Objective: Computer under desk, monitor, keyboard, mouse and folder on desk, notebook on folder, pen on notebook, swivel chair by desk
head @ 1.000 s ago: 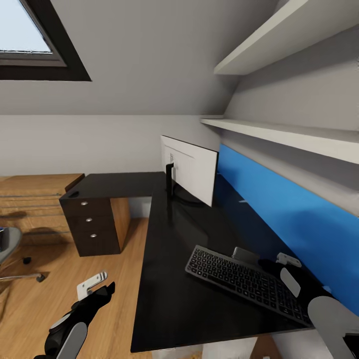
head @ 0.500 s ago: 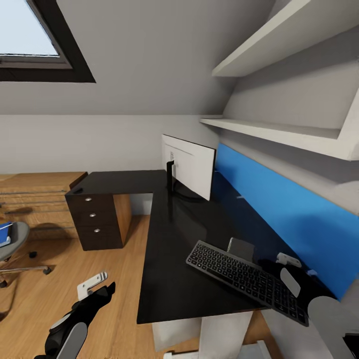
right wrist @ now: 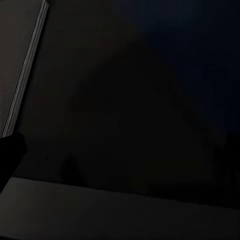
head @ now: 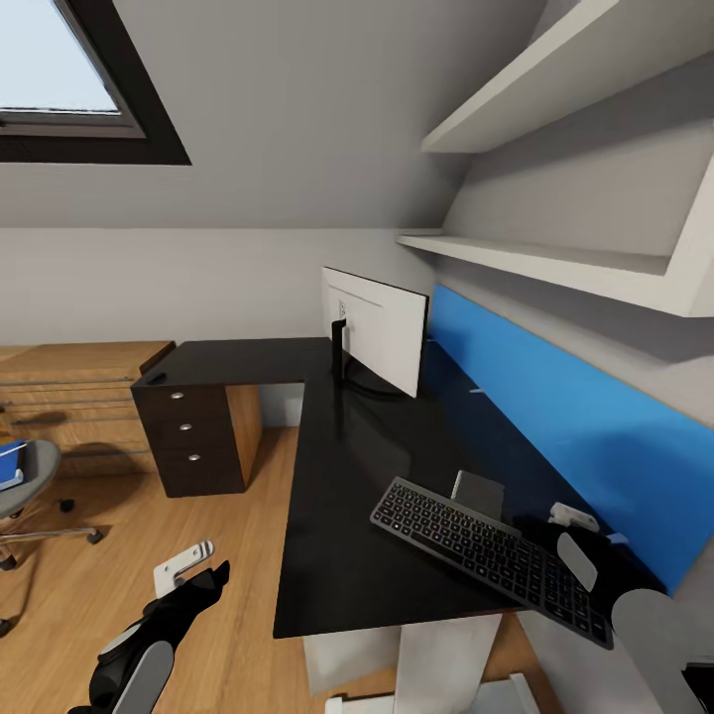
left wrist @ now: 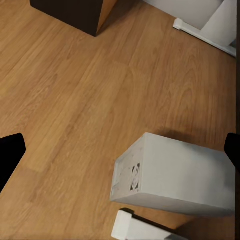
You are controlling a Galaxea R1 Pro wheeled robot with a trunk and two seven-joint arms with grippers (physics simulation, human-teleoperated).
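**No legible text anywhere**

Nothing readable on the keyboard [head: 493, 555]: keycaps show only pale specks, too small to make out as letters. No brand or model mark legible on the white back of the monitor [head: 375, 329], nor on its stand. No label or number to be read on the white computer [left wrist: 175, 175] case lying on the wooden floor; just a round vent pattern on one end. No lettering on the blue wall panel [head: 585, 436], the shelves or the drawer unit [head: 188, 436]. Blue folder [head: 10, 464] at the picture edge too small to tell.
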